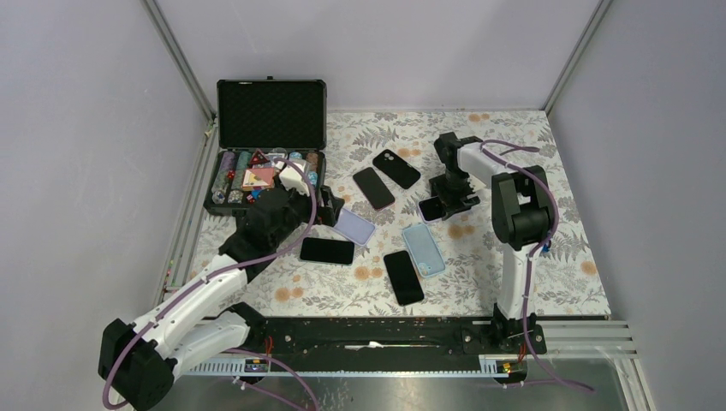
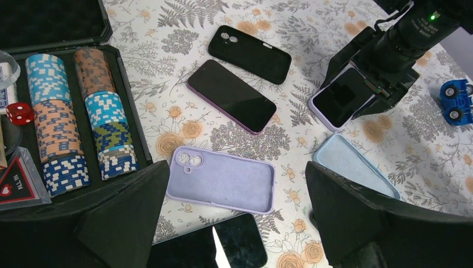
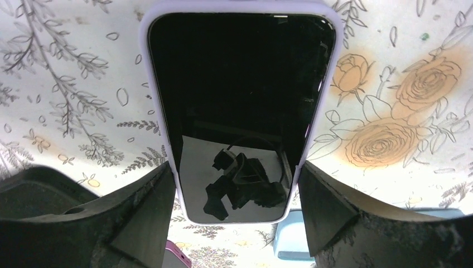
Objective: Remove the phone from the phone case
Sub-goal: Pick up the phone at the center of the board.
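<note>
Your right hand [image 3: 235, 173] is the one that matters: it sits directly over the phone [image 3: 240, 111], which lies screen-up in its lilac case [image 3: 240, 5] on the surface [image 1: 377, 128], right of centre. In the right wrist view the phone's long axis runs straight away from the wrist, so the two fingers [image 3: 139, 206] flank its long edges near the closer end and would close across its width. They sit right at the case's rim, but I can't tell whether they are clamping or only bracketing it.

Your left hand [image 2: 235, 167] is spread wide and holds nothing. It hovers over an empty case [image 2: 223, 181] (same lilac, so don't confuse the two), and the cased phone lies well off to its right.

I judge the phone is not yet out, and freeing it will need the case pinned while one edge is peeled.
</note>
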Motion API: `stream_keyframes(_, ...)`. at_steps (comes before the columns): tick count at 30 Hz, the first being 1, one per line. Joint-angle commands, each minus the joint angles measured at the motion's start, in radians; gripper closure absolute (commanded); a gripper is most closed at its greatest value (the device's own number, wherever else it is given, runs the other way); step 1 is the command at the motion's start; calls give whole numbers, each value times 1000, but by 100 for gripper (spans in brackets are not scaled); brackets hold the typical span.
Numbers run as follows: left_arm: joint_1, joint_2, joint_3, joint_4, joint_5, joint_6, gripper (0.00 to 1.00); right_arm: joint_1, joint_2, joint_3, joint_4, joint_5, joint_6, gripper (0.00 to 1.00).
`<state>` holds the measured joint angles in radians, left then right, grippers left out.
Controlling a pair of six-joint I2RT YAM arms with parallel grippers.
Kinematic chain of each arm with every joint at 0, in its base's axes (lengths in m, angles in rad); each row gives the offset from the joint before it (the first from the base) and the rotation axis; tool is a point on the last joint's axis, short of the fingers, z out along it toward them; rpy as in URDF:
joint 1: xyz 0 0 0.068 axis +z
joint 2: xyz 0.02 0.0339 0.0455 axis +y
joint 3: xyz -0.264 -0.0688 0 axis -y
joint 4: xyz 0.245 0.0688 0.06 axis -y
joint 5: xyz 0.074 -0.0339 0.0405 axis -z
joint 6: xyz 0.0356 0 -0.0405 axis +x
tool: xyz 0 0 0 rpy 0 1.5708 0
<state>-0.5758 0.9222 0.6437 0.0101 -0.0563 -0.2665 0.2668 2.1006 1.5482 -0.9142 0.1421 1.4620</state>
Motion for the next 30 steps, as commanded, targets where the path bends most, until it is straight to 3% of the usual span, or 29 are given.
stream_keyframes(1,8,-37,17,60,-13,15,1,3,-79,-86,189,73,-86,49)
stream_keyframes(8,12,-19,42,48,2,2,1,-14,-206,-196,479,-31,-317,50)
stream_keyframes(14,17,107,81,10,97,-27,1,-55,-318,-394,812,-267,-400,50)
stream_keyframes(19,19,259,154,3,277,-68,1,-60,-386,-472,902,-372,-492,50)
stream_keyframes(22,19,335,170,77,366,-100,1,-60,-434,-523,998,-426,-506,50)
stream_keyframes(30,8,597,305,263,539,-220,1,-44,-541,-605,1046,-527,-472,49)
